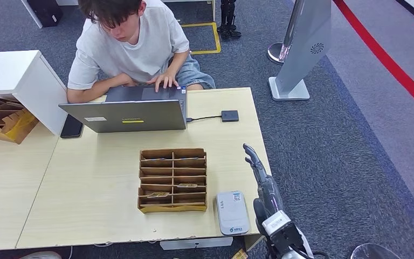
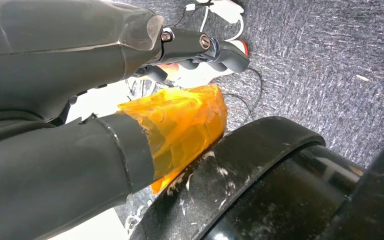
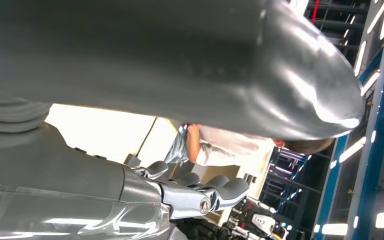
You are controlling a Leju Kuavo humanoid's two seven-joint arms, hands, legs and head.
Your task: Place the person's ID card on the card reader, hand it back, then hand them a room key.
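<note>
A white card reader (image 1: pixel 232 212) lies near the table's front edge. To its left stands a brown cardboard rack (image 1: pixel 173 179) with cards (image 1: pixel 158 194) lying in its front slots. My right hand (image 1: pixel 259 167) is raised at the table's right edge, beside the reader, its fingers (image 3: pixel 215 192) stretched out and holding nothing. In the left wrist view my left hand (image 2: pixel 190 75) hangs over grey carpet, empty, its thumb wrapped in orange tape. A person (image 1: pixel 132 43) in a white shirt sits across the table with both hands on a grey laptop (image 1: pixel 132 110).
A small black box (image 1: pixel 229 115) is cabled to the laptop, and a dark phone (image 1: pixel 71 127) lies at the laptop's left. A white cabinet (image 1: pixel 16 81) stands at the far left. A grey sign stand (image 1: pixel 302 48) is on the carpet beyond the table.
</note>
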